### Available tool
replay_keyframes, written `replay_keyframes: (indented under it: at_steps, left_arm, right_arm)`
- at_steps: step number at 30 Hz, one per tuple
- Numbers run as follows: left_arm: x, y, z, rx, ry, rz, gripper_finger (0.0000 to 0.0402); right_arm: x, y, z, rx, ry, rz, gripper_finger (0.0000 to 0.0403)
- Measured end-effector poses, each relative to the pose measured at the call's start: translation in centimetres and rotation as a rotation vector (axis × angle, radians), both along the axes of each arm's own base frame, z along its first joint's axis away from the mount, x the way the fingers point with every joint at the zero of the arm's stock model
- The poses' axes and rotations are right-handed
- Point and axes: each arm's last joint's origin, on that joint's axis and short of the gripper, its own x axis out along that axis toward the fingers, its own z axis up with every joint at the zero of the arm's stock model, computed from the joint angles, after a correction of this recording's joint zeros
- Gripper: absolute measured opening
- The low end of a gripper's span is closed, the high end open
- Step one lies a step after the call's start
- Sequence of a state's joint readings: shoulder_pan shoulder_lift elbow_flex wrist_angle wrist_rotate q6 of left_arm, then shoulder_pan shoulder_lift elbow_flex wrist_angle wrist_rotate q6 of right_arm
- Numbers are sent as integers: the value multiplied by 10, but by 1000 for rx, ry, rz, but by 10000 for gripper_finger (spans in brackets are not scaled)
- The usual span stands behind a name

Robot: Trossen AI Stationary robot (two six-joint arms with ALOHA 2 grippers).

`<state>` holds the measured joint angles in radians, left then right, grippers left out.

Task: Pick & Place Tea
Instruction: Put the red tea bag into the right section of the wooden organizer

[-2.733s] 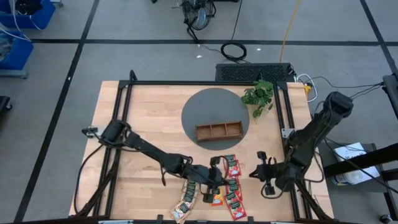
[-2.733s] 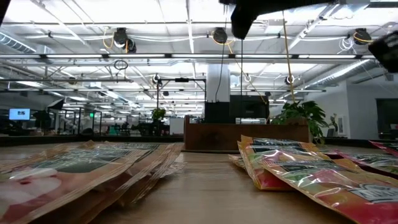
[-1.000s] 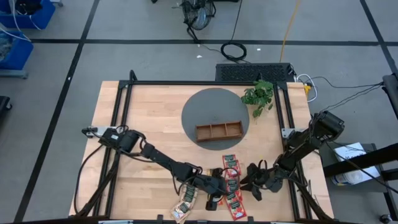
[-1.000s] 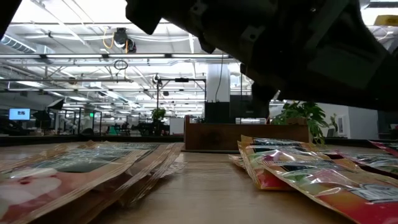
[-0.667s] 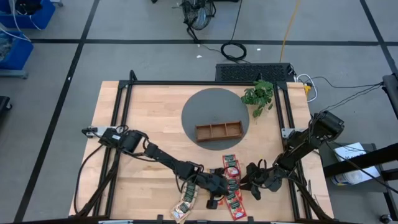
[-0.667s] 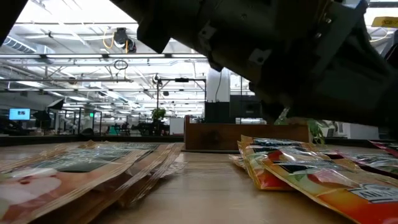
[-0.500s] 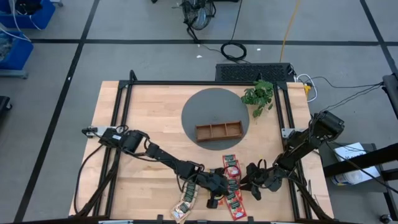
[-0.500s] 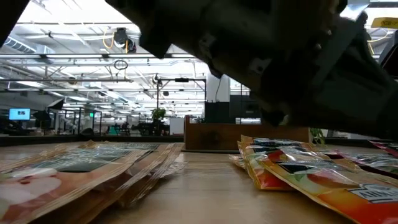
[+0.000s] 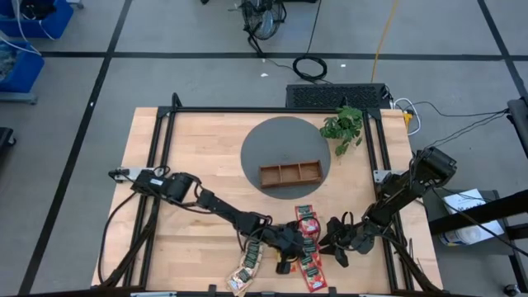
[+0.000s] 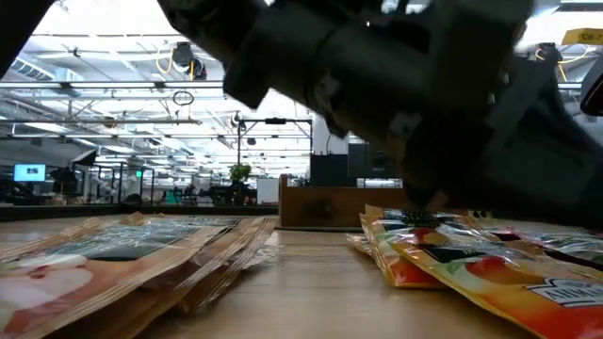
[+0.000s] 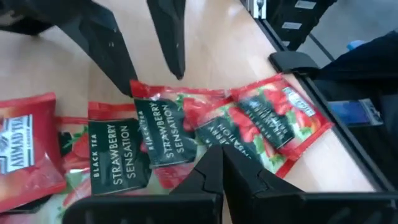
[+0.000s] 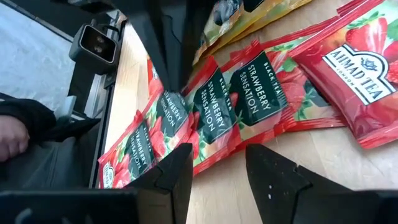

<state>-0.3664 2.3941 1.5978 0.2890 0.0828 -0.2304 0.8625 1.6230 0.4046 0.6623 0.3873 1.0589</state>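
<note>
Working both arms low over the near edge of the table (image 9: 190, 148), I am closing in on the tea (image 9: 308, 247), which is lying in a loose row of red strawberry packets near the middle of that edge, with a beige-green stack (image 9: 247, 266) just to their left. The wooden tray (image 9: 290, 174) is sitting empty on the grey round mat (image 9: 272, 140), well apart on the far side, beside the plant (image 9: 343, 125).

My left gripper (image 11: 222, 163) is hovering over the overlapped red packets with its fingers pressed together, tips pointing at the seam between two labels; it is holding nothing. My right gripper (image 12: 219, 163) is sitting just right of the same row with its fingers apart, also empty, aimed at the packet edges.

I am judging that the pick has not started. To do it well, I am thinking of working with one arm only, since both are crowding the same small pile. The packets are flat, slick and shingled, so I would be choosing an outer one with a free edge, spreading the fingers across its short side, pressing down lightly, and lifting slowly to check that only one comes up.
</note>
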Motion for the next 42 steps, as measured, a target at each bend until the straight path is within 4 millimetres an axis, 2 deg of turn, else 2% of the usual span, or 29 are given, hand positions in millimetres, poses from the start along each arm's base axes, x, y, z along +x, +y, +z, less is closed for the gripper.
replay_keyframes:
  at_steps: [6,20,25,31,37,42]
  left_arm:
    - [4,10,-5,-25,20,37,9]
    - [5,11,-5,4,2,88,4]
    - [5,11,-5,26,-8,125,15]
    - [6,14,-5,70,-26,166,14]
    - [7,17,-4,95,-47,177,4]
    - [11,22,8,107,-104,178,23]
  right_arm:
    - [3,-3,0,-8,-2,-14,134]
    - [3,-8,-4,-83,16,-3,131]
    - [3,-8,-5,-95,23,-8,96]
    - [5,-13,-6,-162,10,-37,10]
    - [10,-20,-7,-202,17,-52,1]
    - [12,-26,-3,-258,6,-39,1]
